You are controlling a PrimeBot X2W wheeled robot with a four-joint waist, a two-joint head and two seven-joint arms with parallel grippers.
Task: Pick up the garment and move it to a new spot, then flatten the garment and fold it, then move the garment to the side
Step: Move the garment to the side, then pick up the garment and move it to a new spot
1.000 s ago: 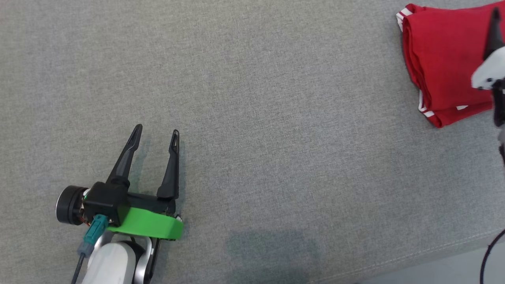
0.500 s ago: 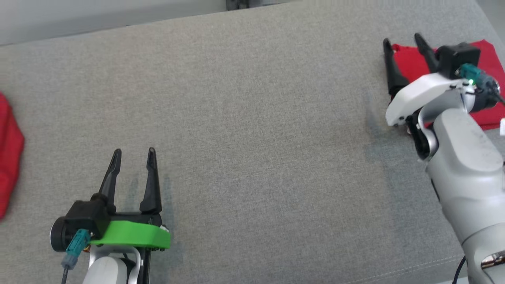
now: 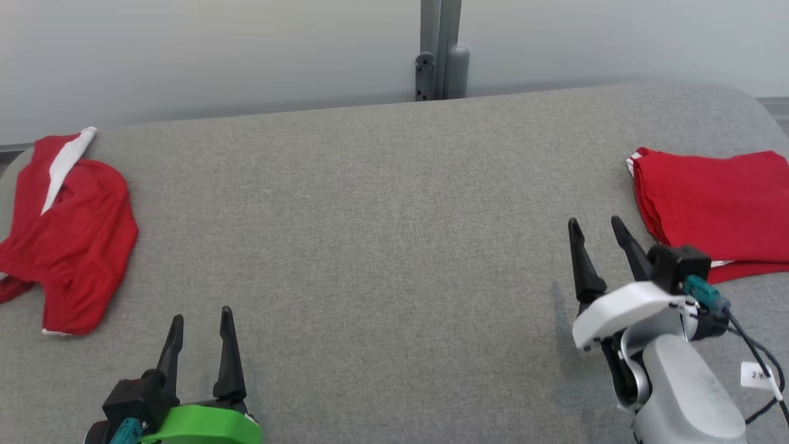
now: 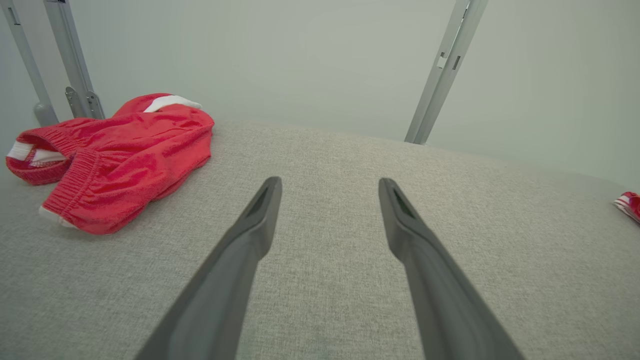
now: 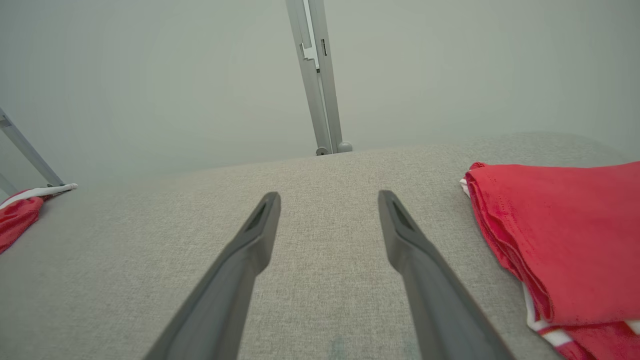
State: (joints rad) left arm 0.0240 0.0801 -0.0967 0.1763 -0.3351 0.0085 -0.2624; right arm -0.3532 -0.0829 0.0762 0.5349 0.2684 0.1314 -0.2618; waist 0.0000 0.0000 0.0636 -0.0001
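Garment one, the folded red garment [image 3: 715,209], lies just right of the right gripper [image 3: 594,223], apart from it. That gripper's two dark fingers are spread wide and hold nothing, tips over the grey cushion [image 3: 382,246]. Its pale forearm [image 3: 684,401] rises from the lower right, fingers angled up and slightly left. The left gripper [image 3: 202,314] is likewise spread and empty, pointing ahead from the lower left. A crumpled red garment [image 3: 68,234] sits at the cushion's far left end, clear of it.

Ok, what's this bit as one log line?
left gripper open, empty | right gripper open, empty | folded red garment at right | crumpled red garment at left
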